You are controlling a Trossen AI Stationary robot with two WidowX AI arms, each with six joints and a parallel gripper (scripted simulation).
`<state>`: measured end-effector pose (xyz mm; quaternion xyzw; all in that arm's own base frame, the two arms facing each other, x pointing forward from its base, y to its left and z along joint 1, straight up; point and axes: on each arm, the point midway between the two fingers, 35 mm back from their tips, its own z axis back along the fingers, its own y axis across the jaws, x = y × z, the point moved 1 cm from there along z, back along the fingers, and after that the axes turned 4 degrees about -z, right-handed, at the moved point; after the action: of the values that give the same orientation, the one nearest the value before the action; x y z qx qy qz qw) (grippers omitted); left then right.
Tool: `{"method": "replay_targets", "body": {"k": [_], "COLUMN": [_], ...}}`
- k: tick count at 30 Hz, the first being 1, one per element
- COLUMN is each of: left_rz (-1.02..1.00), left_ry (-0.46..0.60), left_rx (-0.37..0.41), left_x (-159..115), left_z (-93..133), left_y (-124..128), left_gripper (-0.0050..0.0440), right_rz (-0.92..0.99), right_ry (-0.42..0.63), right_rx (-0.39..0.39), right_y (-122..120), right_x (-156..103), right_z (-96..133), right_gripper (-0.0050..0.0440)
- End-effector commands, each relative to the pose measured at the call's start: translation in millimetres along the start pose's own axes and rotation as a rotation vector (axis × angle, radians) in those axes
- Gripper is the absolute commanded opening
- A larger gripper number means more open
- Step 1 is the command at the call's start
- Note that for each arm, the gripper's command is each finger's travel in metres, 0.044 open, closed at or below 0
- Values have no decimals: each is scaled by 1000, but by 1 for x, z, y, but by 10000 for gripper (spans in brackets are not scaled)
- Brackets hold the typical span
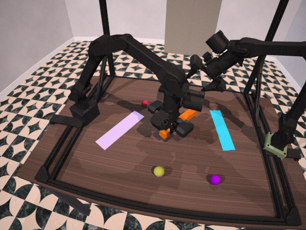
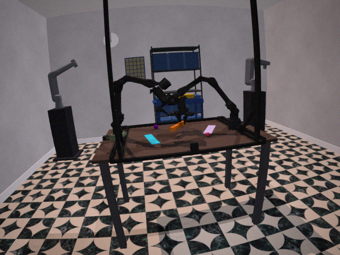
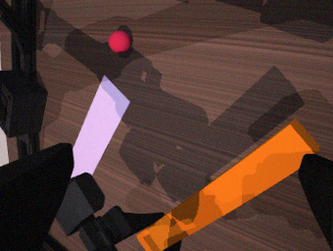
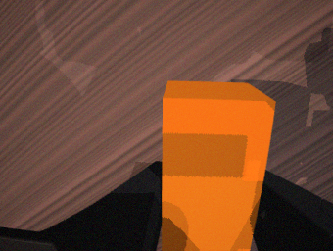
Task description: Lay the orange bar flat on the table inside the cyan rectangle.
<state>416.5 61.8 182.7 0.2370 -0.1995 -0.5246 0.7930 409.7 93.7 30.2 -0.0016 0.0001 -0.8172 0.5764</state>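
Only top shows yellow ball [image 1: 159, 171]; left pincer [image 1: 194, 84] [image 2: 175, 113] [image 3: 188, 154] gapes empty, right pincer [image 1: 170, 125] [image 2: 182, 121] [image 4: 213, 169] grips bar [image 1: 188, 115] [image 2: 175, 126] [image 3: 235, 188] [image 4: 211, 118].

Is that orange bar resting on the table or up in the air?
Up in the air: the orange bar is apart from its shadow.

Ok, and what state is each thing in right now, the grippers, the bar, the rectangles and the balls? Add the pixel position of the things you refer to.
Left gripper [image 1: 194, 83] [image 2: 172, 113] [image 3: 188, 153]: fingers open, empty.
Right gripper [image 1: 170, 125] [image 2: 183, 122] [image 3: 168, 230] [image 4: 212, 169]: fingers shut on the bar.
Orange bar [image 1: 188, 115] [image 2: 176, 126] [image 3: 245, 183] [image 4: 211, 147]: held above the table, between the rectangles.
Lavender rectangle [image 1: 120, 130] [image 2: 209, 129] [image 3: 100, 132]: uncovered, partly shaded.
Cyan rectangle [image 1: 222, 130] [image 2: 151, 139]: uncovered.
Red ball [image 1: 145, 103] [image 2: 208, 134] [image 3: 119, 41]: on the table.
Yellow ball [image 1: 159, 171]: on the table.
Purple ball [image 1: 215, 179] [image 2: 155, 126]: on the table.
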Motion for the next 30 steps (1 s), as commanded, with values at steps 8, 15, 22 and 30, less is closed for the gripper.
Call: {"method": "replay_targets", "body": {"k": [8,15,22,30], "left_rz": [-356,-609,-696,-653], "left_ry": [70,50,28,-111], "left_rx": [-278,-500,-579,-620], "left_x": [-20,-35,-41,-44], "left_z": [-45,-73,-81,-105], "left_y": [-15,-33,-40,-59], "left_gripper": [440,440,440,440], "right_rz": [-2,-2,-2,-2], "right_ry": [3,3,3,3], "right_rx": [2,2,2,2], "right_y": [1,1,1,1], "right_x": [-1,-1,-1,-1], "right_z": [1,1,1,1], "right_gripper": [0,0,0,0]}}
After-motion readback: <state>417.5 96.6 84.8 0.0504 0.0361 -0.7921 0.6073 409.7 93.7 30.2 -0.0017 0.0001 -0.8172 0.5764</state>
